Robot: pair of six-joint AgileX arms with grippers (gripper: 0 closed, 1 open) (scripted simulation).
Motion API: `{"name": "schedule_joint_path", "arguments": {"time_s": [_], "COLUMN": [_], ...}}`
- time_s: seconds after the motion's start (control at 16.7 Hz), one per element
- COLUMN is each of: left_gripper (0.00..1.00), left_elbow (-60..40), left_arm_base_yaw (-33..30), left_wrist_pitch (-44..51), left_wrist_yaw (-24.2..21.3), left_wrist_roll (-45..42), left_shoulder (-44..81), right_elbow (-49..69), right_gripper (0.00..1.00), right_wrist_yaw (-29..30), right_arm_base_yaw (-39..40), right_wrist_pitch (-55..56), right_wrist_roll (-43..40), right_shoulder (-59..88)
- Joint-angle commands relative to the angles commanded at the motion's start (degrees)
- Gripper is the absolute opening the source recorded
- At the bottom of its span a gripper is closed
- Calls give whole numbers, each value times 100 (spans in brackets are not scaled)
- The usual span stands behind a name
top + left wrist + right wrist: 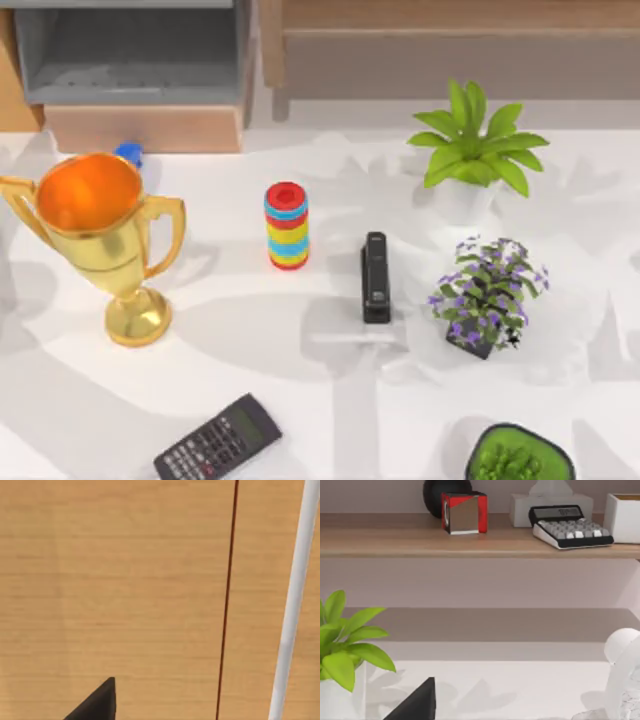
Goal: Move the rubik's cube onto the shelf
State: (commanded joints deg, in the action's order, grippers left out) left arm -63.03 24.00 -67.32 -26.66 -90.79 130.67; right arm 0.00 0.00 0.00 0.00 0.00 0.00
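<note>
White table [320, 400]: open centre front; shelf [450, 15] along back edge. End effector states: cannot tell.

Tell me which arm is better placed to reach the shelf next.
Right, probably. The shelf sits at the top view's upper right, and the right wrist view faces it; the left wrist view faces a close wooden panel.

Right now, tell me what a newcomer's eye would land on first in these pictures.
The big gold trophy with its orange bowl stands out at the table's left. Near the middle stands a ring stack in red, blue and yellow, beside a black stapler. On the right sit a bright green plant and a purple-flowered one; the right wrist view shows a red and silver cube on the shelf.
</note>
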Motion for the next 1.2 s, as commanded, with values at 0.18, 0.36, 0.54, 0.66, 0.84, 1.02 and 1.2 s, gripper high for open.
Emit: {"name": "schedule_joint_path", "arguments": {"time_s": [0.18,0.36,0.54,0.66,0.84,1.02,1.2], "left_gripper": [100,100,100,100,100,92,70], "left_elbow": [0,3,-279,-515,-656,-656,-656], "left_arm_base_yaw": [0,-31,-73,-118,-146,-146,-146], "left_wrist_pitch": [0,20,151,272,346,346,346], "left_wrist_yaw": [0,15,73,116,142,142,142], "left_wrist_roll": [0,6,2,4,4,4,4], "left_shoulder": [0,-5,125,239,307,307,307], "right_elbow": [0,0,0,0,0,0,0], "right_gripper": [100,100,100,100,100,100,100], "right_wrist_yaw": [0,0,0,0,0,0,0], "right_arm_base_yaw": [0,0,0,0,0,0,0], "right_wrist_pitch": [0,0,0,0,0,0,0], "right_wrist_roll": [0,0,0,0,0,0,0], "right_shoulder": [0,0,0,0,0,0,0]}}
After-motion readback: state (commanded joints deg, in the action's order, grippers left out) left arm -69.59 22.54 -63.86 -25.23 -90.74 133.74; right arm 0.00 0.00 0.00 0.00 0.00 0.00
